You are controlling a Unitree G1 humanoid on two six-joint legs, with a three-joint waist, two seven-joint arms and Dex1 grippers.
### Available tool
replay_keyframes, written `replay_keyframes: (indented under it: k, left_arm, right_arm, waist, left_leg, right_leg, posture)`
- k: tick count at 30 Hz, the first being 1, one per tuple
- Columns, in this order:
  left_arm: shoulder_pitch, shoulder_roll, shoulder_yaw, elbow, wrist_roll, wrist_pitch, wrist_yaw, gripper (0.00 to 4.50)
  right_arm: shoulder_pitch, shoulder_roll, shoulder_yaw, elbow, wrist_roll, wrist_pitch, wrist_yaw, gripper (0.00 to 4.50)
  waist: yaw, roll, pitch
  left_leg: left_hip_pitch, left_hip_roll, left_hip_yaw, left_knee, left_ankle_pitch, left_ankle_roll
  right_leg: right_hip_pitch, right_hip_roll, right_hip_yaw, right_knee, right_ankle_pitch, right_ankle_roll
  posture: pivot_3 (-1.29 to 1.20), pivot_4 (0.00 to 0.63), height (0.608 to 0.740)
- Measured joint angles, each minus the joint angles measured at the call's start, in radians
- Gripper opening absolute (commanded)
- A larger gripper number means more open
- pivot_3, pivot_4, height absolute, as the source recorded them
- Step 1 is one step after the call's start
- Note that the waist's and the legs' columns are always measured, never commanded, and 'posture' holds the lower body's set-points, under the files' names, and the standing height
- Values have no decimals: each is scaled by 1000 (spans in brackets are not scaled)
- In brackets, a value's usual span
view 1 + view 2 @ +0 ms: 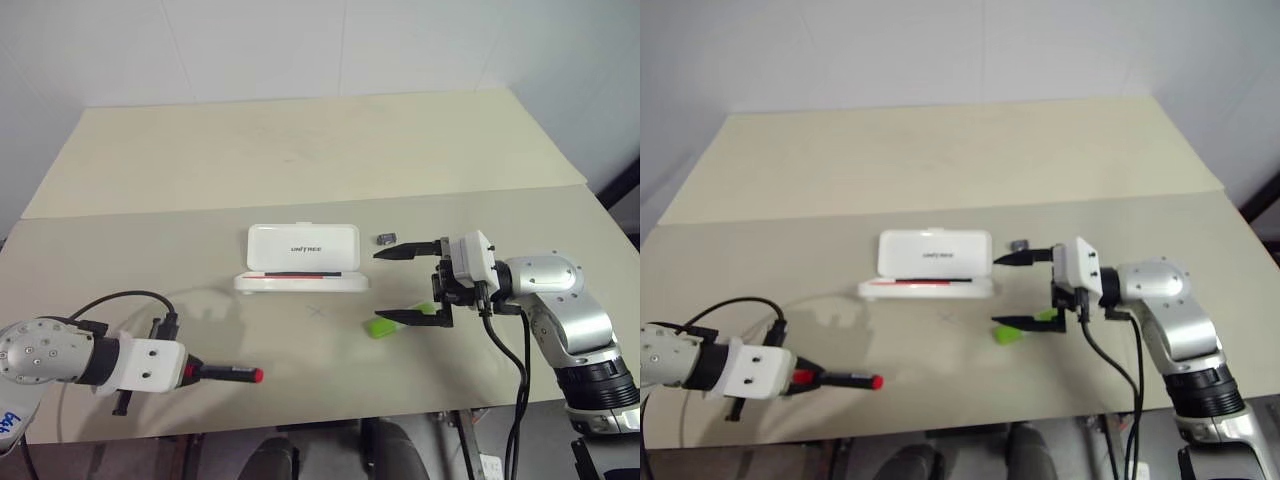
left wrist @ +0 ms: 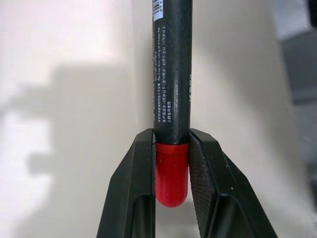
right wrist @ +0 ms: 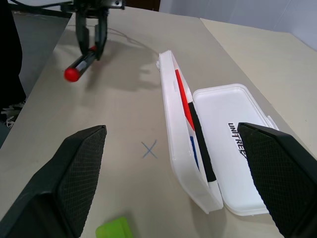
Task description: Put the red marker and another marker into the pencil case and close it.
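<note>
My left gripper (image 1: 197,371) is shut on one red end of the red marker (image 1: 228,374) near the table's front left. The marker's black middle (image 2: 171,74) and far red tip point right, low over the table. The white pencil case (image 1: 303,247) lies open at the table's middle, with its lettered lid (image 3: 223,114) folded back. My right gripper (image 1: 375,286) hangs open just right of the case, pointing left. The lime-green marker (image 1: 383,326) lies on the table under its lower finger, partly hidden.
A small dark grey block (image 1: 386,238) sits right of the case, close to my right gripper's upper finger. A faint pencilled cross (image 1: 318,311) marks the table in front of the case. The table's front edge (image 1: 300,425) runs close in front of the left gripper.
</note>
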Motion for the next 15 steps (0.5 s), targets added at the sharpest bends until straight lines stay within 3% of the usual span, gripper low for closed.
replay_keyframes:
  k: [9, 15]
  left_arm:
    - [-18, -51, 71, -21, -225, -30, -61, 537]
    - [-209, -52, 63, -25, -282, 84, 17, 537]
  right_arm:
    - [-3, 15, 5, 28, -10, -1, 5, 4500]
    - [-2, 26, 10, 38, -19, -4, 5, 4500]
  waist:
    - [1, 0, 0]
    - [2, 0, 0]
  left_leg:
    - [0, 1, 0, 0, 0, 0]
    - [0, 0, 0, 1, 0, -1]
  right_leg:
    - [0, 0, 0, 0, 0, 0]
    - [0, 0, -1, 1, 0, 0]
  posture:
    - [0, 150, 740]
    - [0, 150, 740]
